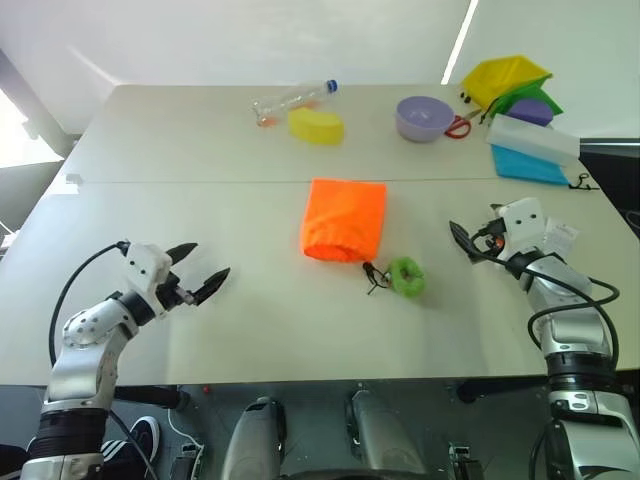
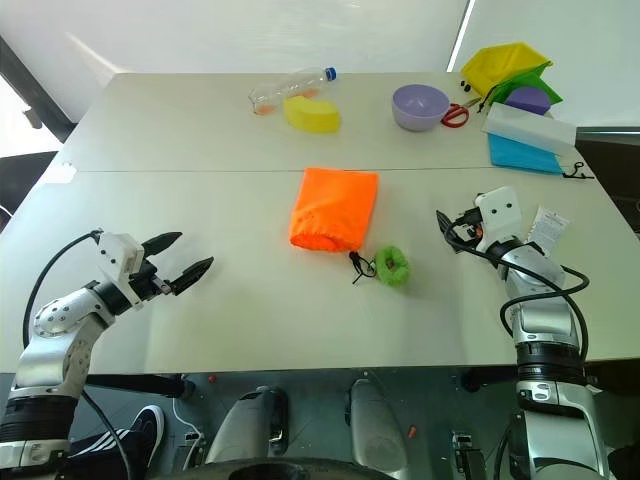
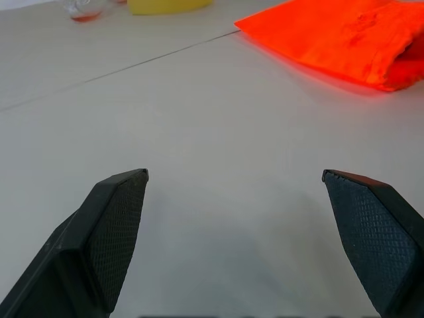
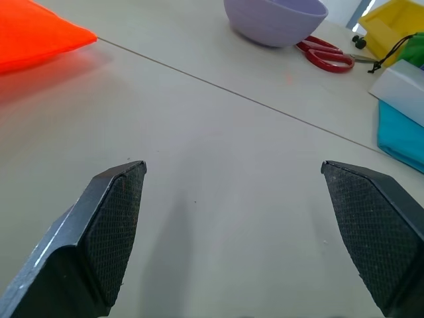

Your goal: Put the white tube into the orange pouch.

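Both grippers, left (image 1: 200, 272) and right (image 2: 447, 232), gape empty beside the pouch (image 1: 343, 219); no step begun. Next, fetch the tube, which I can see at the far right.

no readable text, labels, brands, numbers or signs on anything

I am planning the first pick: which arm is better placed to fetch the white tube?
Probably the right. The white tube lies on a blue item at the far right, ahead of the open right gripper; the left gripper is across the table.
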Action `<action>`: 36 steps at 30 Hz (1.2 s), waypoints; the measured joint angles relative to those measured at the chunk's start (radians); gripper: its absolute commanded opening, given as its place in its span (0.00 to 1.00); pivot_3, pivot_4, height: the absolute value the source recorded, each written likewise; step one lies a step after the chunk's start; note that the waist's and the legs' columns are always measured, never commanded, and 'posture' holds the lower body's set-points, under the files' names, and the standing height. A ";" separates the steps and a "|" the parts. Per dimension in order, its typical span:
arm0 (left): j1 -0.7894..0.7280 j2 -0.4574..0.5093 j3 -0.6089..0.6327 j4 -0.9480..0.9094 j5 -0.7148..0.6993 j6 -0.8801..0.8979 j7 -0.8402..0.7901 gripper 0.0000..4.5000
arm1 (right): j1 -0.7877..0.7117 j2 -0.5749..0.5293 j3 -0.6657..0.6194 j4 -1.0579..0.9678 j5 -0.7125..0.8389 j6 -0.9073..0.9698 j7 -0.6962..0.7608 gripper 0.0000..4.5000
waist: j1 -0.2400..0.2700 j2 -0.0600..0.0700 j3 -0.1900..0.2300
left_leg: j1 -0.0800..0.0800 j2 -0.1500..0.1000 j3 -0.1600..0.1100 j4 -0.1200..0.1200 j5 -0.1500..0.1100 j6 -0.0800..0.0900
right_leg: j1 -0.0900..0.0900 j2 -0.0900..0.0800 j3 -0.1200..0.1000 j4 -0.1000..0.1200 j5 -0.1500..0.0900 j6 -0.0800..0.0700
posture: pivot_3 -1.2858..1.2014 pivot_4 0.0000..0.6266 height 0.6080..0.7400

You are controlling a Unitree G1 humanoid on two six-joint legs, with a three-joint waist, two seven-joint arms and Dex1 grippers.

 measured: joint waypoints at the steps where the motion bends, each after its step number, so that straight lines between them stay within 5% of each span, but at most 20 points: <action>1: 0.000 0.000 0.000 -0.004 0.000 0.000 0.000 1.00 | 0.000 0.001 0.000 0.000 0.000 0.000 0.000 0.98 | 0.000 0.000 0.000 | 0.000 0.000 0.000 0.000 0.000 0.000 | 0.000 0.000 0.000 0.000 0.000 0.000 | 0.52 0.24 1.00; 22: -0.026 -0.026 -0.014 -0.070 -0.019 0.023 -0.032 1.00 | 0.003 0.015 0.000 -0.001 0.028 0.002 0.010 0.98 | 0.000 0.000 0.000 | 0.000 0.000 0.000 0.000 0.000 0.000 | 0.000 0.000 0.000 0.000 0.000 0.000 | 0.52 0.24 1.00; 29: -0.129 -0.071 -0.111 -0.068 0.018 -0.026 -0.052 1.00 | 0.046 0.015 -0.016 -0.082 0.130 0.047 0.093 0.98 | 0.006 0.000 0.000 | 0.000 -0.001 0.000 0.000 0.000 0.000 | 0.001 0.000 0.000 0.000 0.000 0.000 | 0.52 0.24 1.00; 36: -0.306 -0.161 -0.274 0.110 0.214 -0.202 -0.002 1.00 | 0.147 0.018 -0.016 -0.266 0.254 0.133 0.204 0.98 | 0.007 0.000 0.000 | 0.000 -0.001 0.000 0.000 0.000 0.000 | 0.001 0.002 0.000 0.000 0.000 0.001 | 0.52 0.24 1.00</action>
